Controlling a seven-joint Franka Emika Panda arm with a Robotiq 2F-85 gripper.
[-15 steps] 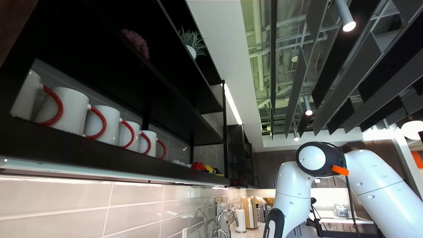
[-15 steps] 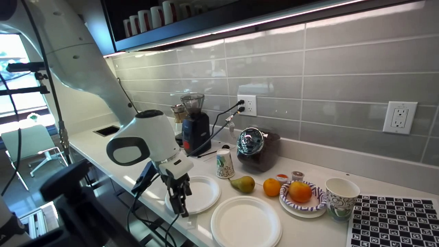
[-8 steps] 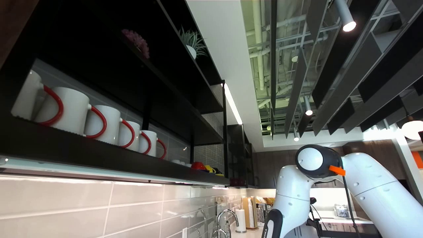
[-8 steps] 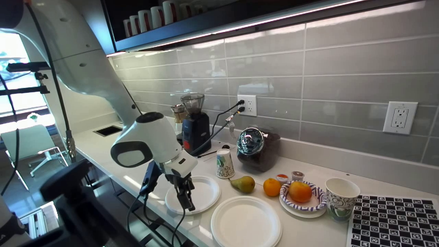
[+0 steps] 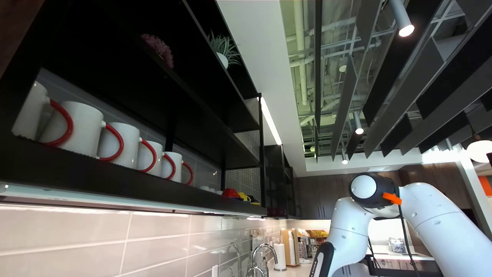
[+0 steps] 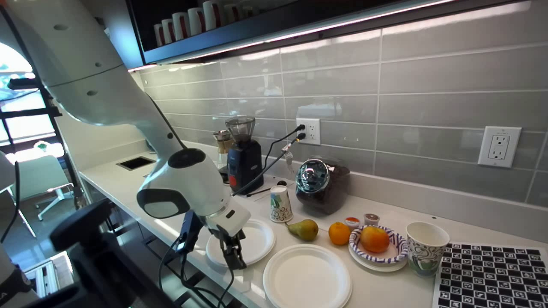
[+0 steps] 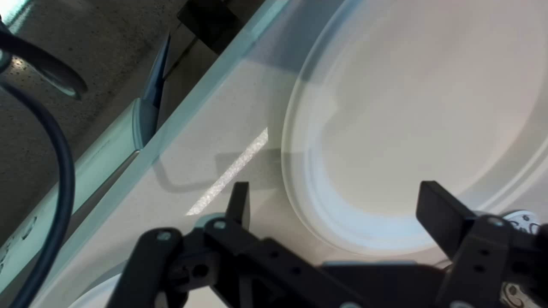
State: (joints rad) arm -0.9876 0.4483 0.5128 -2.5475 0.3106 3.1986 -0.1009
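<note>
White tabletop (image 6: 381,291), tiled wall (image 6: 428,107) behind. Front plate (image 6: 307,278): flat, untouched. Beyond it, the pincer (image 7: 334,188) stands open by the rim of the rear plate (image 7: 419,128), holding nothing; contact not evident. Progress judged: no grasp in place. Farther back: pear (image 6: 305,230), inverted cup (image 6: 281,204), grinder (image 6: 244,160).

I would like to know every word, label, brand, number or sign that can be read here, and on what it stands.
No complete word is clearly readable.
White jointed robot arm: small letters, too unclear.
Black coffee grinder with clear hopper: marks too small.
Small round red-and-white pod: print too blurred.
Long pale panel: dark marks, unreadable.
Black-and-white checkered board: square patterns, no words.
</note>
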